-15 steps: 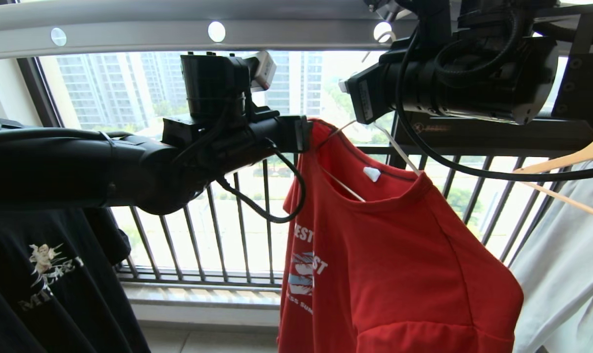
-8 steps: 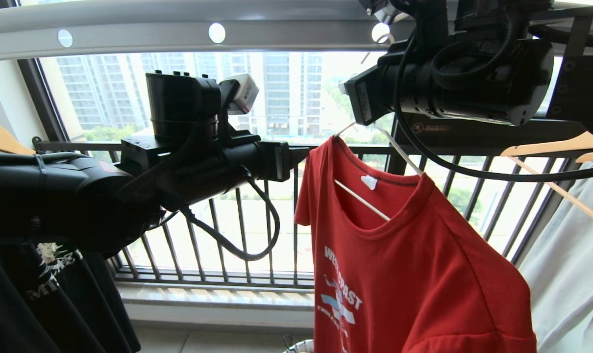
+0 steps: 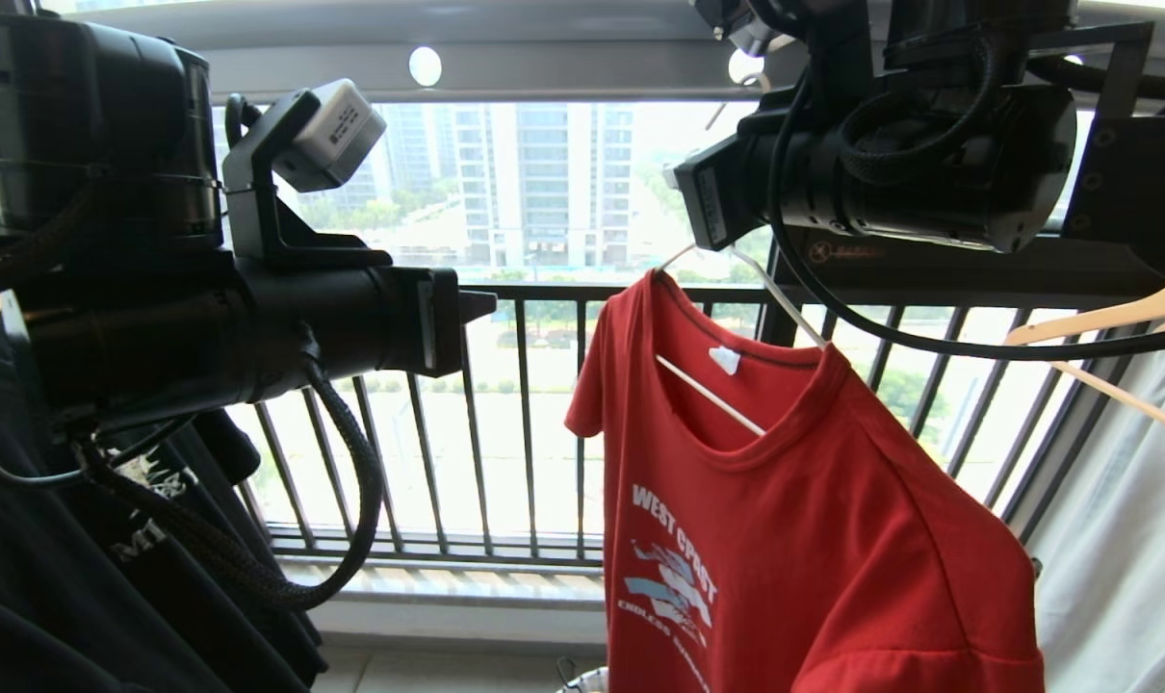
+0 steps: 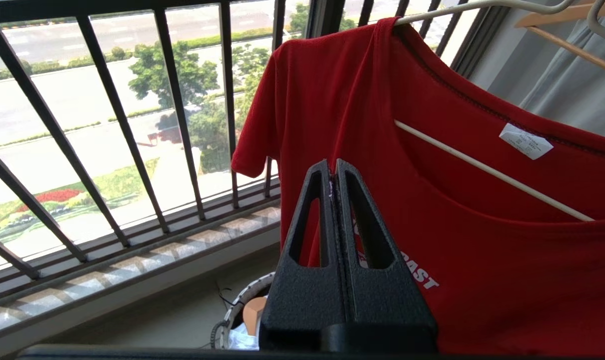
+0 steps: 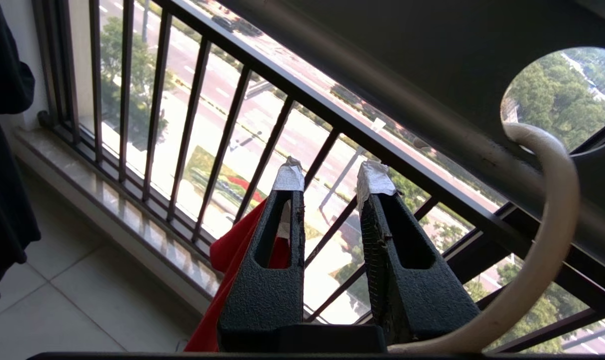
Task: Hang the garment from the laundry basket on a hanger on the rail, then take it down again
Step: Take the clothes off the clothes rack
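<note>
The garment (image 3: 814, 520), a red T-shirt with white lettering, hangs on the cream hanger (image 3: 780, 298). The hanger's hook (image 5: 547, 240) passes through a round hole of the grey rail (image 3: 544, 58). My left gripper (image 3: 477, 306) is shut with nothing in it and sits left of the shirt's sleeve, apart from it. In the left wrist view its tips (image 4: 334, 167) point at the garment (image 4: 482, 260) and the hanger bar (image 4: 482, 167). My right gripper (image 5: 330, 175) is up under the rail (image 5: 407, 60), beside the hook, open and empty. Below, the laundry basket (image 4: 242, 300) shows its rim.
A black printed T-shirt (image 3: 111, 597) hangs at the left behind my left arm. A pale garment (image 3: 1122, 539) on a wooden hanger (image 3: 1102, 318) hangs at the right. The dark railing of vertical bars (image 3: 525, 423) runs behind everything.
My left gripper has let go of the shirt's shoulder, drawn back to the left and shut. The shirt has dropped a little and settled on the hanger. The right arm has kept still.
</note>
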Robot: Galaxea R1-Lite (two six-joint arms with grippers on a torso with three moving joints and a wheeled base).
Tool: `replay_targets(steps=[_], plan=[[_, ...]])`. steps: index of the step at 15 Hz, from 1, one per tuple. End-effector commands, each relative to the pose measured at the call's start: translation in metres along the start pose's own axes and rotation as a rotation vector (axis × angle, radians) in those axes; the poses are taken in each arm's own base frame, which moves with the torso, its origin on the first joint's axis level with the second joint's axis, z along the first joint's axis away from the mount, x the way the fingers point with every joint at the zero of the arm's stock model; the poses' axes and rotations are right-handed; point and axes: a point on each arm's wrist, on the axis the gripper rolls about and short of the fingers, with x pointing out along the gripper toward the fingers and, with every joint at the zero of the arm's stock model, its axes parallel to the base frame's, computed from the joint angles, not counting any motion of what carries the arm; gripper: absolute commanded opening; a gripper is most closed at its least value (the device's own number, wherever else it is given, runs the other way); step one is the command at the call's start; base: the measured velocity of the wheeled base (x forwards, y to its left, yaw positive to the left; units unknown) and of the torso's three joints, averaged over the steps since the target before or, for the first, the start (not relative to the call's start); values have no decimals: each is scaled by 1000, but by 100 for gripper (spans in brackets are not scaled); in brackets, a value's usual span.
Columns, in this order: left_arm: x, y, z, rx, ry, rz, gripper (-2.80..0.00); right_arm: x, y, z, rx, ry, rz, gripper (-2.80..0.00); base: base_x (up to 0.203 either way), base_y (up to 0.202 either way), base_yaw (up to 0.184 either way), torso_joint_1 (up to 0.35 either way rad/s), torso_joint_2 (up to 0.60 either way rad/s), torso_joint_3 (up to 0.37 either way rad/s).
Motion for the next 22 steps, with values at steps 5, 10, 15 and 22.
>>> replay_targets(steps=[5, 10, 15, 22], plan=[[-30, -3, 14, 1, 1, -4, -280, -9, -1, -6, -8, 26, 1, 0, 0, 0, 0, 0, 0, 0], [-43, -9, 14, 17, 25, -27, -280, -54, -11, -12, -12, 45, -14, 0, 0, 0, 0, 0, 0, 0], [-54, -10, 9, 25, 60, -31, -280, -140, -34, -11, 12, -34, -53, -280, 0, 0, 0, 0, 0, 0], [-104, -10, 6, 47, -17, -60, -280, -256, -67, -27, 82, -108, -161, -280, 0, 0, 0, 0, 0, 0]])
